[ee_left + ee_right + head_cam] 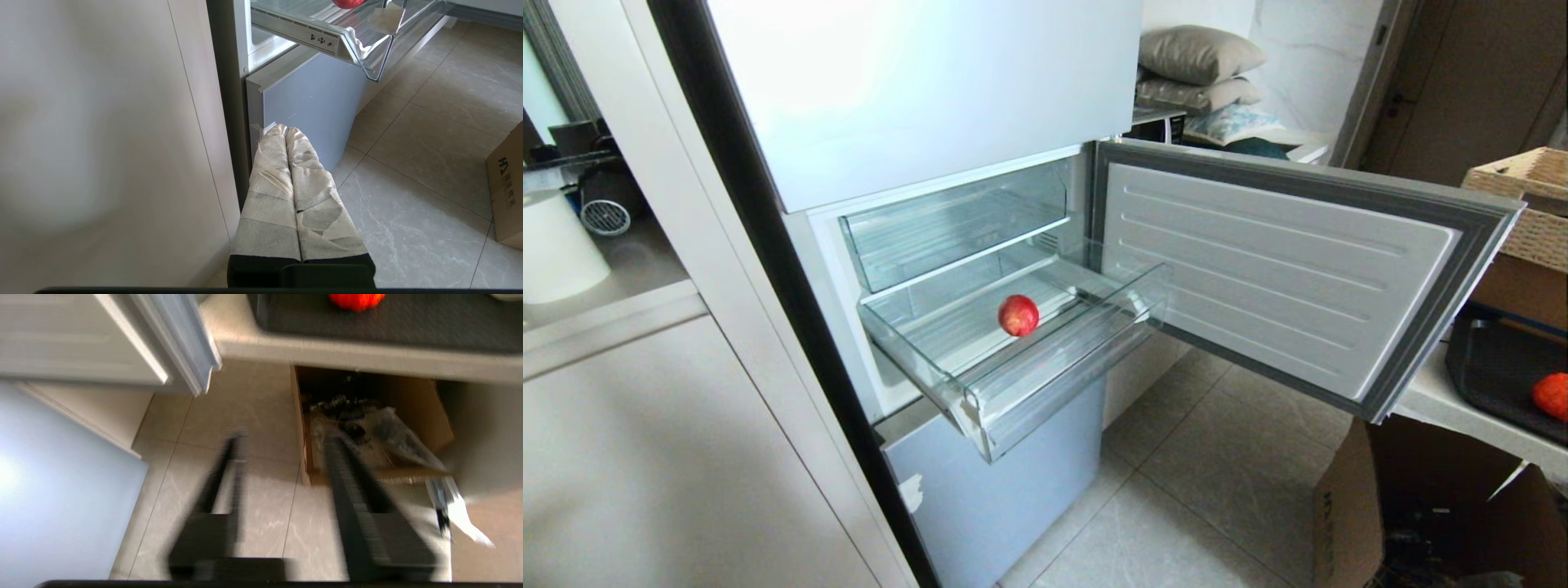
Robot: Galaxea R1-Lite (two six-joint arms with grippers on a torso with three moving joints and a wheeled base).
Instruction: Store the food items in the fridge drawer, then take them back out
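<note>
- Already one of the food items, the red piece (1018, 315), sits on the floor of the fridge drawer (1045, 371), near its middle and clear of the walls; the drawer is pulled well out of the fridge.
- Its partner, the orange-red piece (1551, 395), lies on a dark tray (1490, 371) on a counter, well to the right of the drawer, past the open fridge door (1282, 269).
- Both look small, round and smooth, probably light and firm but apt to roll; I judge a grip across the widest part safest.
- Above the drawer, the taller clear drawer (947, 224) appears to hold nothing.
- Below the counter, a cardboard box (367, 428) holds dark clutter and plastic wrap.
- Right gripper (282, 473) hangs over the floor tiles right of the drawer, fingers parted, holding nothing.
- Left gripper (286, 130), wrapped in tape, is parked low beneath the drawer's front corner, fingers pressed together, empty.
</note>
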